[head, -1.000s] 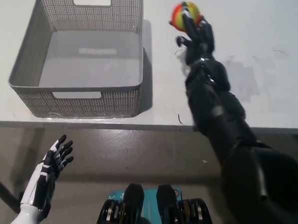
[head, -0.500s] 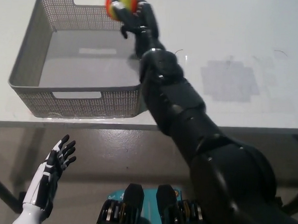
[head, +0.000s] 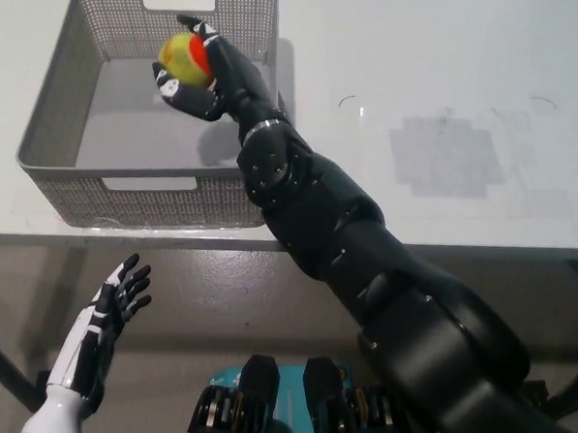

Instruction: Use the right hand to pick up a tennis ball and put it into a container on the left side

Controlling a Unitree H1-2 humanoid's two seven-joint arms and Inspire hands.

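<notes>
Your right hand [head: 201, 76] is gripping the tennis ball [head: 184, 58] above the basket's [head: 52, 117] interior, clearing its rims, while your left hand [head: 99, 328] is held open in front of the bench [head: 423, 68].

We see a grey basket [head: 57, 117] of finely perforated, matt mesh. The yellow-and-red ball [head: 184, 58] looks fuzzy and dull. The black right hand [head: 207, 74] and its arm show smooth, glossy plastic shells. The white table [head: 452, 70] looks smooth and matt.
</notes>
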